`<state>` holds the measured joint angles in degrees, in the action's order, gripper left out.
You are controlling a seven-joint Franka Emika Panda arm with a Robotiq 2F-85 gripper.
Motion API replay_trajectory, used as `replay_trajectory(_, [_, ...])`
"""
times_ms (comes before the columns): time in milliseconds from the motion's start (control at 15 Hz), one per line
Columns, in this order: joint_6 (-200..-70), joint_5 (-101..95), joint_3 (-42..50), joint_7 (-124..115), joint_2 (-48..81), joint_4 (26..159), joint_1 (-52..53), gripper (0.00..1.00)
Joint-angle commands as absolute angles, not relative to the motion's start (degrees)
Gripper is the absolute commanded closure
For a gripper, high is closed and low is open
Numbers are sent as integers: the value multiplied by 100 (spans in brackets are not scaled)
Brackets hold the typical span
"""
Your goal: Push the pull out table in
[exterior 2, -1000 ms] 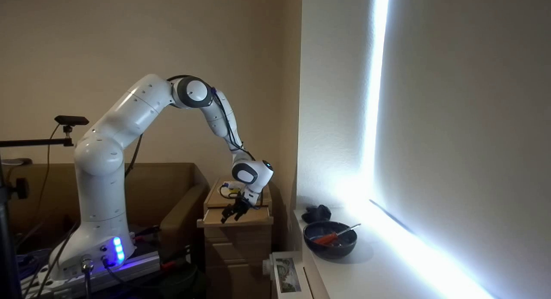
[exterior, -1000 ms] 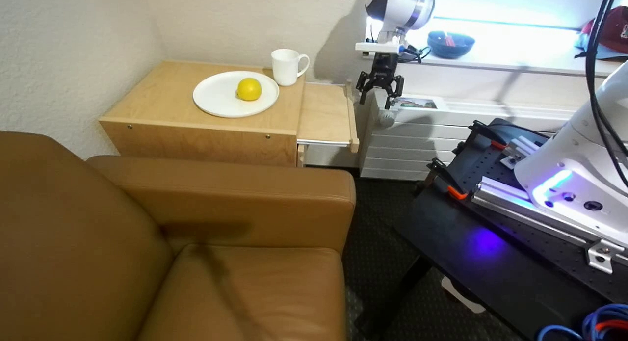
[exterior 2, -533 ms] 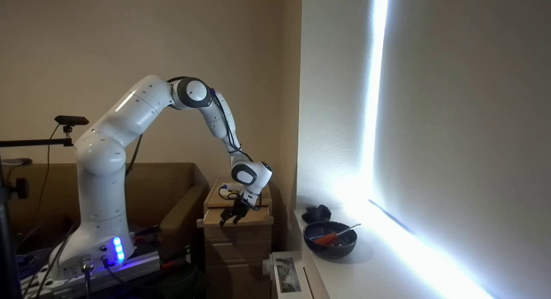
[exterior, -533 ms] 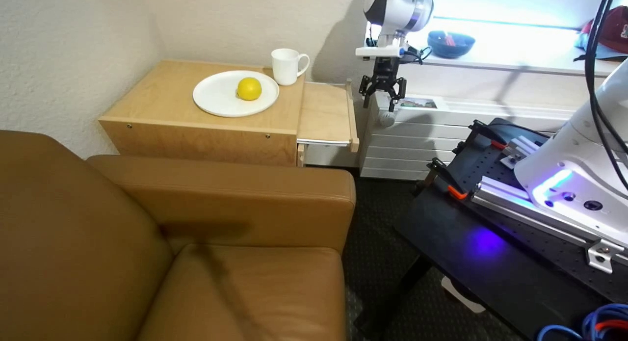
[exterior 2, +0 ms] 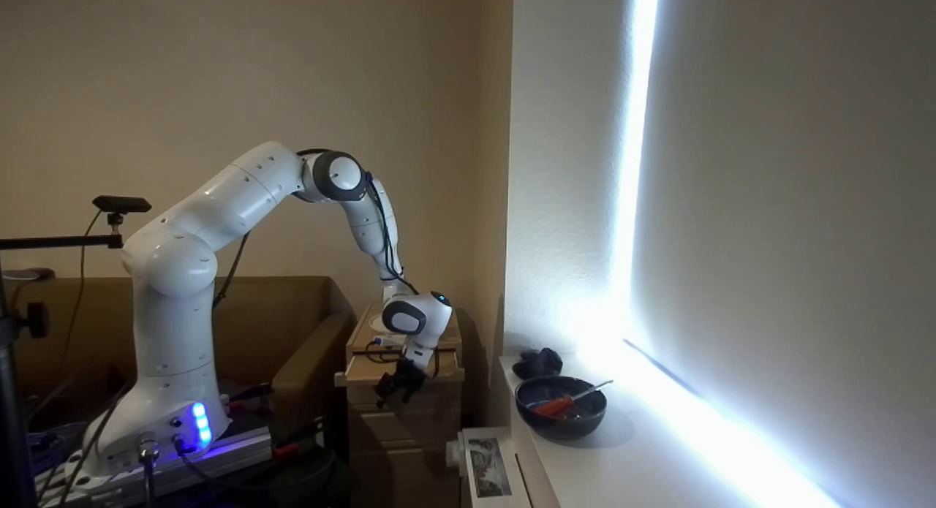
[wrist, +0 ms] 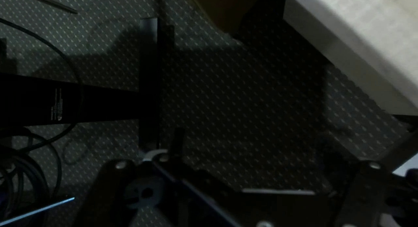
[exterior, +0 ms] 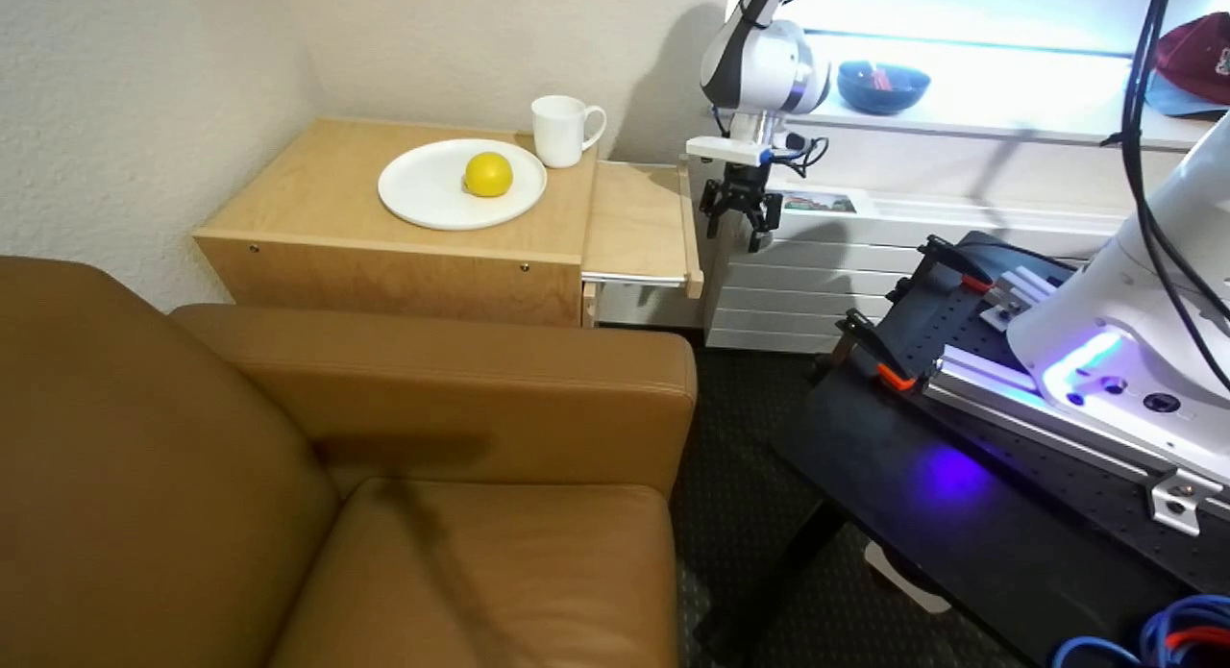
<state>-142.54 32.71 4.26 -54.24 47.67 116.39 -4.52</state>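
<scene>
Exterior view shows our tool [exterior: 735, 234], jaws well apart, holding nothing. Near it, the pull out table [exterior: 634, 219] stands extended; pushing too low, we could slip beneath its edge.

Smooth wood and leather-look beside rough plaster
The table [exterior: 327, 183] and pull-out [exterior: 634, 221] look like smooth wood with a faint sheen; the sofa [exterior: 500, 389], leathery and softly shiny. Plate [exterior: 418, 192] and mug [exterior: 557, 130] look like smooth ceramic, the bowl [exterior 2: 567, 429] glossy. The arm [exterior 2: 241, 205] looks glossy, like hard plastic; the fingers [exterior: 711, 203] appear matt, the rail [exterior: 1009, 406] bright bare metal. The wall [exterior: 125, 82] is grainy, plaster-like; the carpet [wrist: 209, 99] is matt, woven-looking cloth.
</scene>
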Motion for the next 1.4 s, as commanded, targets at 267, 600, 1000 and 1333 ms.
replay_trajectory(267, [-14359,3714,22,-5277,4690,11510,-480,0])
replay_trajectory(600, [-14062,3536,-129,-5484,4705,11265,-54,0])
replay_trajectory(1000, [-14552,3216,-66,-5866,4706,11188,762,0])
replay_trajectory(1333, [-14951,2030,1031,-6933,4420,11945,1240,0])
